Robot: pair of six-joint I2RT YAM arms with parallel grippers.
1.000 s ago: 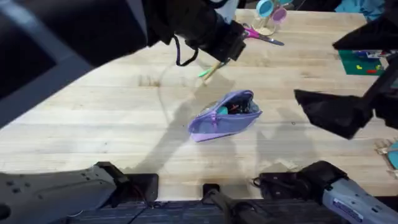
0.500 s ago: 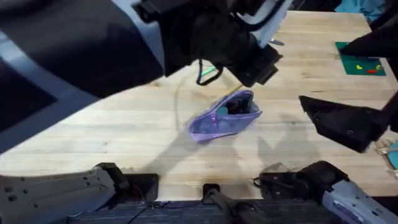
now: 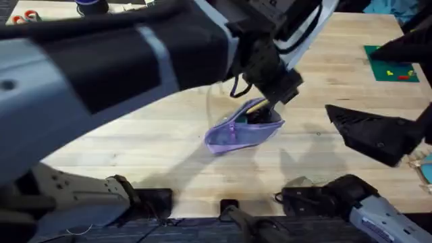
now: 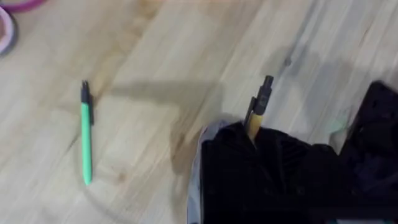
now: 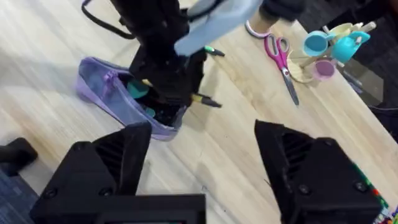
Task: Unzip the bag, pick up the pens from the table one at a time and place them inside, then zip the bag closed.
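Note:
The lavender bag (image 3: 236, 133) lies unzipped at mid-table, dark items showing in its mouth (image 5: 140, 93). My left gripper (image 3: 271, 94) hangs over the bag's open far end, shut on the yellow pen (image 5: 202, 99). The pen's black tip (image 4: 263, 93) pokes out past the fingers, just above the bag's rim (image 4: 194, 177). On the table (image 3: 135, 135) beyond the bag lies the green pen (image 4: 86, 134), apart from it and also in the right wrist view (image 5: 212, 51). My right gripper (image 3: 374, 135) hovers open to the bag's right, fingers (image 5: 118, 155) wide apart with nothing between them.
Pink-handled scissors (image 5: 281, 59) and a stand with small cups (image 5: 329, 43) sit at the table's far side. A small green mat (image 3: 389, 71) lies at the far right. The left arm (image 3: 135, 54) spans much of the overhead view.
The left arm has swung from the far side of the table toward the bag and come down over its open end, carrying the yellow pen. The right gripper has barely moved.

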